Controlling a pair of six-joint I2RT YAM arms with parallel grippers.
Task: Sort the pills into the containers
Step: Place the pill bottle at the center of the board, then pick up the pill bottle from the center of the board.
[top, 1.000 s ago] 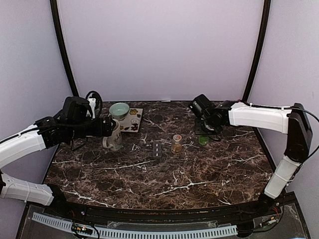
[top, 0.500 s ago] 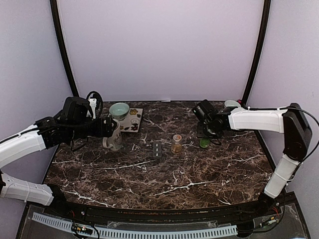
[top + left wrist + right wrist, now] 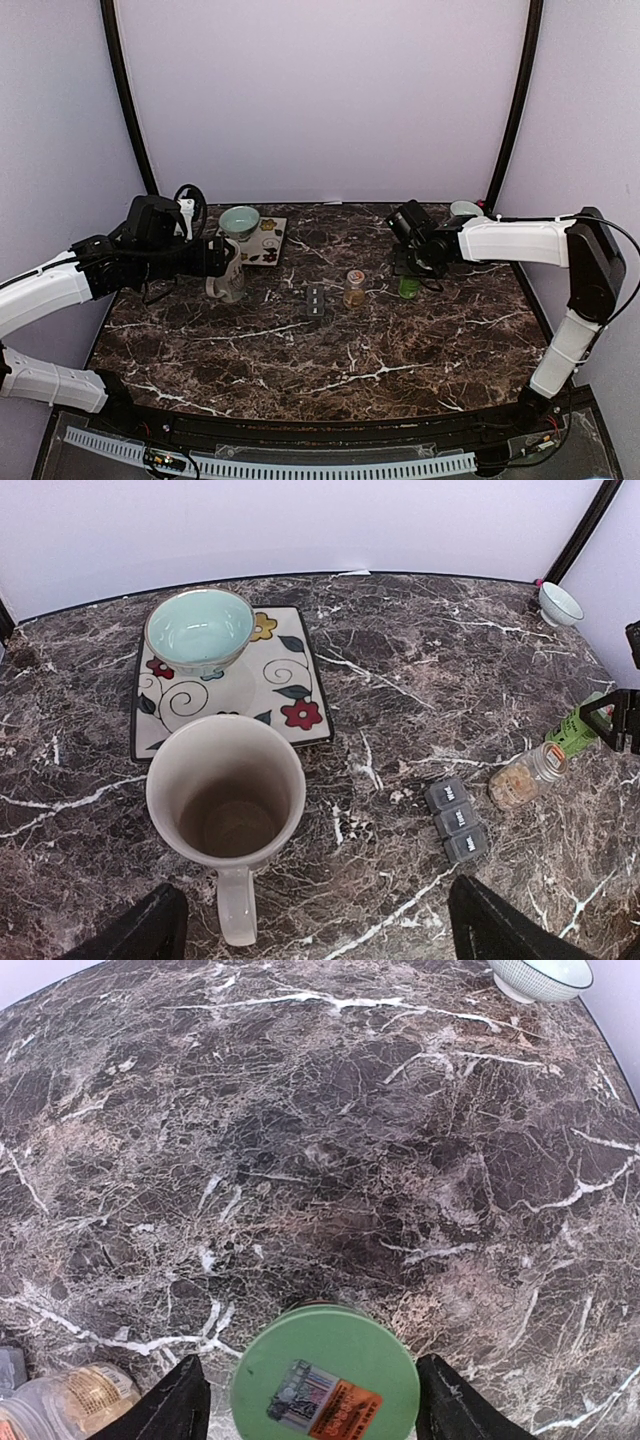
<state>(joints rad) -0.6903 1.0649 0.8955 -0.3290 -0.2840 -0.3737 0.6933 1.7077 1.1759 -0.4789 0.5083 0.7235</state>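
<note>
The pills (image 3: 512, 790) are tiny, light and loose, so I'd take their slick jar (image 3: 538, 768) by its sides. My left pincer (image 3: 318, 905) and right pincer (image 3: 310, 1385) are released, the right straddling the green cap (image 3: 325, 1360)

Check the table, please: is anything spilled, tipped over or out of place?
Nothing stands out. The mug stands upright, the teal bowl sits on the flowered plate, off its centre, and the only pills I see are inside the little jar, none loose near the grey containers.
</note>
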